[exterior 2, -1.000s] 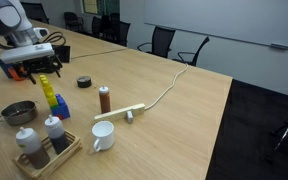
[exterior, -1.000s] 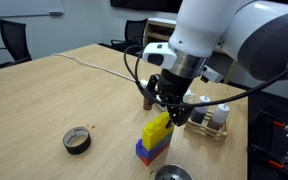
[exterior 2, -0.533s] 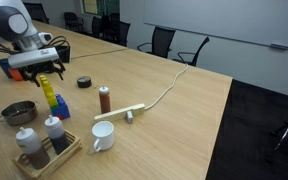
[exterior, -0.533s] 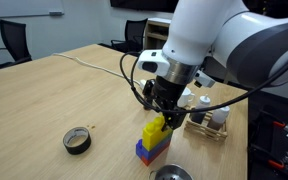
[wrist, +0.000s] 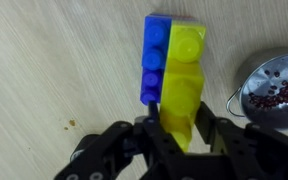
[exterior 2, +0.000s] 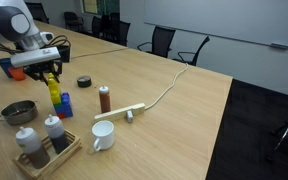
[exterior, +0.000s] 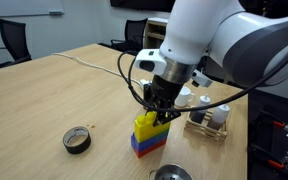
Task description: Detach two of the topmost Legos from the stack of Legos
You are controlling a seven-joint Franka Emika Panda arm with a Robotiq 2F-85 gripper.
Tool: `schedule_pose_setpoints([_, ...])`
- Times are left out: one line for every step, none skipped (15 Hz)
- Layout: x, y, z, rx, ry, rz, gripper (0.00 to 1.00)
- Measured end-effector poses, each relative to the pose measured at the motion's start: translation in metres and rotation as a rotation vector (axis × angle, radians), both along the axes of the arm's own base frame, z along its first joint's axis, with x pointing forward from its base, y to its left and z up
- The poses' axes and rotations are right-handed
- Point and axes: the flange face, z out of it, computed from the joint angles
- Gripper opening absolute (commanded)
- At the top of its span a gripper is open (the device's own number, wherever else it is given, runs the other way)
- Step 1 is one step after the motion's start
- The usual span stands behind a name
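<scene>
On the wooden tabletop (exterior: 44, 90), a dark tape roll (exterior: 77, 141) is seen at the left in an exterior view. Right of it, close to the near edge, the Lego stack (exterior: 149, 140) is stood upright, with blue and purple bricks below and yellow bricks (exterior: 146, 124) on top. The end effector (exterior: 161, 111) is lowered onto the stack. In the wrist view its fingers (wrist: 210, 132) are pinched against both sides of the yellow bricks. A metal bowl (exterior: 171, 173) is placed just beside the stack, and a tray of bottles (exterior: 206, 120) is set farther right.
</scene>
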Motion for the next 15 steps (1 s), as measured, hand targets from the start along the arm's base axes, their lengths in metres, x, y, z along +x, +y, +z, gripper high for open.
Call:
schedule_pose_setpoints([0.000, 0.000, 0.000, -0.001, 0.001, -0.001, 0.22])
schedule_pose_setpoints([0.001, -0.001, 0.000, 0.000, 0.000, -0.002, 0.21])
schedule_pose_setpoints([0.001, -0.001, 0.000, 0.000, 0.000, -0.002, 0.19])
schedule_pose_setpoints([0.001, -0.001, 0.000, 0.000, 0.000, -0.002, 0.18])
schedule_pose_setpoints([0.001, -0.001, 0.000, 0.000, 0.000, -0.002, 0.16])
schedule_pose_setpoints([0.001, 0.000, 0.001, 0.001, -0.001, -0.002, 0.16])
schedule_pose_setpoints([0.002, 0.000, 0.002, 0.003, -0.004, -0.002, 0.16])
schedule_pose_setpoints([0.003, 0.001, 0.004, 0.005, -0.007, -0.003, 0.16])
schedule_pose_setpoints([0.004, 0.002, 0.006, 0.009, -0.011, -0.003, 0.16])
schedule_pose_setpoints([0.005, 0.003, 0.009, 0.012, -0.016, -0.003, 0.16])
schedule_pose_setpoints([0.005, 0.004, 0.012, 0.014, -0.018, -0.002, 0.15])
schedule_pose_setpoints([0.005, 0.006, 0.014, 0.015, -0.019, -0.001, 0.15])
schedule_pose_setpoints([0.004, 0.007, 0.015, 0.015, -0.017, 0.000, 0.12])
schedule_pose_setpoints([0.003, 0.008, 0.015, 0.014, -0.016, 0.001, 0.11])
schedule_pose_setpoints([0.003, 0.008, 0.015, 0.012, -0.013, 0.002, 0.11])
